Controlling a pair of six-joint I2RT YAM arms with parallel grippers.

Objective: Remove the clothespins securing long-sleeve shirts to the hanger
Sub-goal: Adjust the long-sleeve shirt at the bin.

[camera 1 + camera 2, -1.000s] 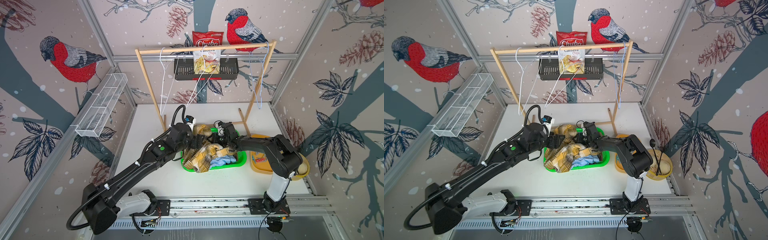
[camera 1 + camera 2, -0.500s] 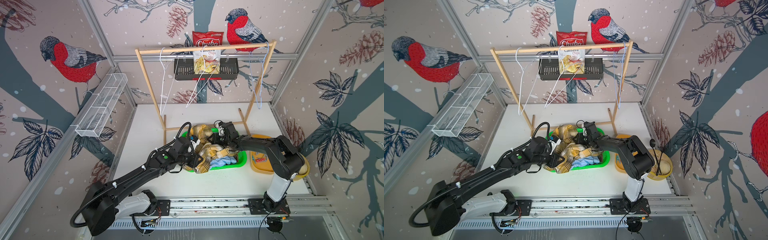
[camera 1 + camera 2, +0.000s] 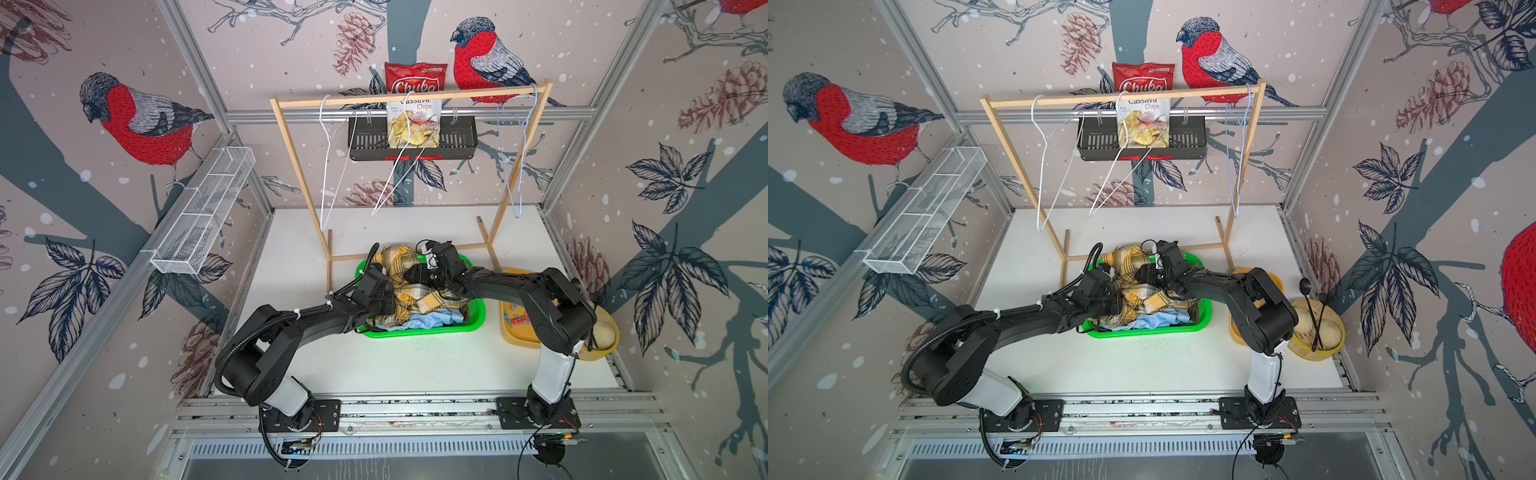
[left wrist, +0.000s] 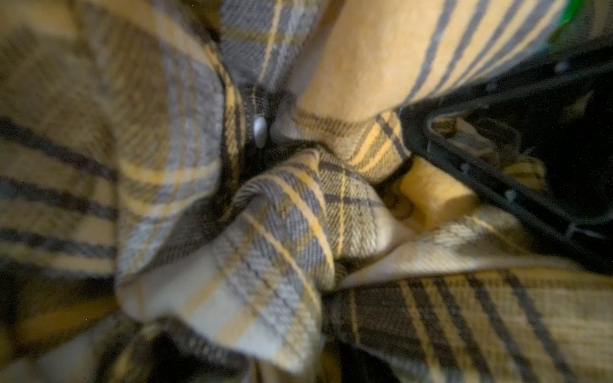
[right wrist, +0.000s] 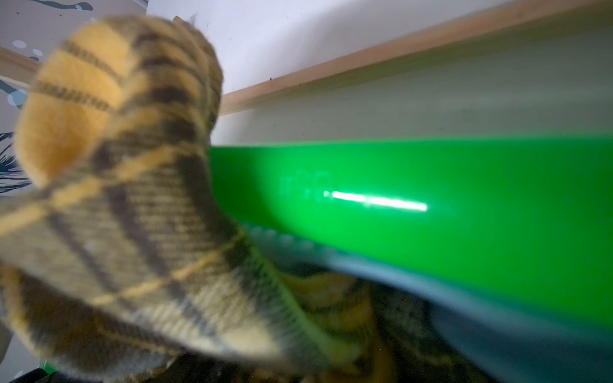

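Heaped in the green plastic basket [image 3: 473,324] mid-table, the mustard-yellow plaid cloth shirt [image 3: 409,291] looks soft, light and limp, so a thick bunched fold should grip best. Clothespins show in the orange tray at the right. The left gripper [image 3: 380,293] and right gripper [image 3: 419,275] are sunk into the shirt. Their jaws are hidden, so I cannot tell how wide they stand.

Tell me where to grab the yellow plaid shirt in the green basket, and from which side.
Grip the raised, rounded fold of the yellow plaid shirt at the far end of the green basket, coming from above. That hump stands proud of the heap, so jaws could likely straddle it without catching the light blue shirt beneath or the basket wall.
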